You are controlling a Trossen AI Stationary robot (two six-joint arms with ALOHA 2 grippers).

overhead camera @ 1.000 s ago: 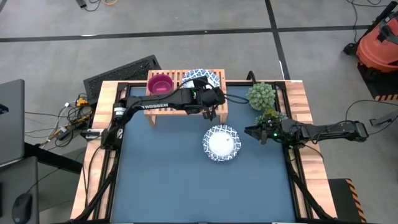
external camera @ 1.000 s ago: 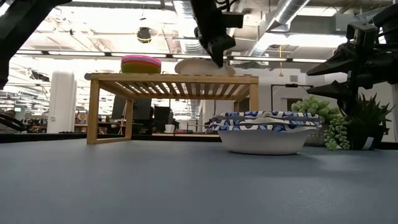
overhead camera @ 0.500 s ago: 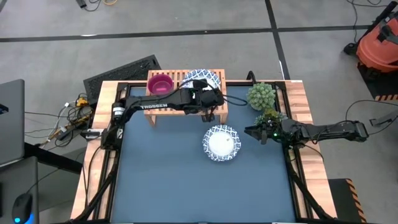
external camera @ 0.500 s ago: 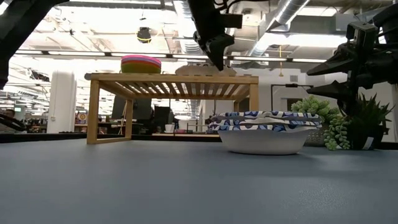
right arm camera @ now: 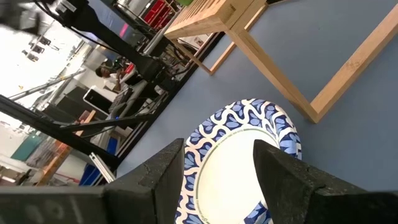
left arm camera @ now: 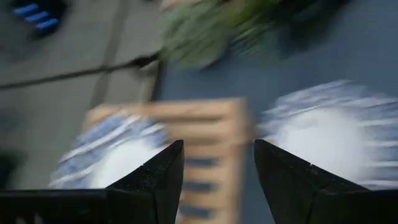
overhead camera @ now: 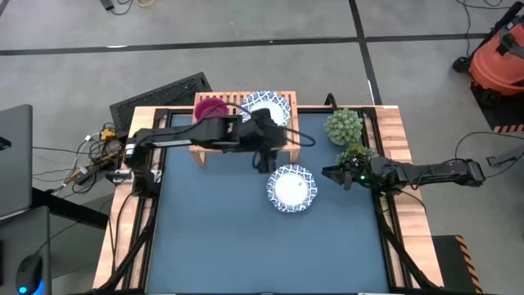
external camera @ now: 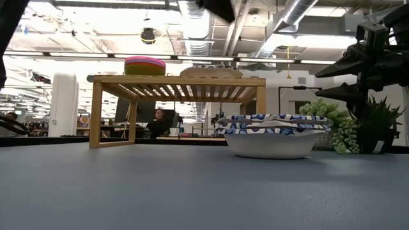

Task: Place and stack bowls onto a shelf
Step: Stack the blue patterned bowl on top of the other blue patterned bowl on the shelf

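On the wooden shelf (overhead camera: 288, 141) stands a stack of small bowls (overhead camera: 211, 109) with a magenta one on top, seen in the low view as coloured rims (external camera: 144, 65). Beside it a white bowl with a blue rim (overhead camera: 267, 104) rests flat on the slats. A second white bowl (overhead camera: 291, 187) sits on the blue table mat, in front of the shelf. My left gripper (left arm camera: 217, 146) hovers open above the shelf's near edge (overhead camera: 264, 162), holding nothing. My right gripper (overhead camera: 332, 174) stands open just right of the table bowl (right arm camera: 236, 155), apart from it.
Two potted plants (overhead camera: 344, 125) (overhead camera: 356, 154) stand at the table's far right, close to my right arm. A wooden border (overhead camera: 135, 139) frames the mat. The mat in front of the table bowl (overhead camera: 246, 246) is bare. An orange vacuum (overhead camera: 499, 57) stands on the floor.
My left gripper has opened and let go of the white bowl, which has settled from a tilt to lie flat on the shelf. The gripper has then risen almost out of the low view and drawn back toward the table's near edge.
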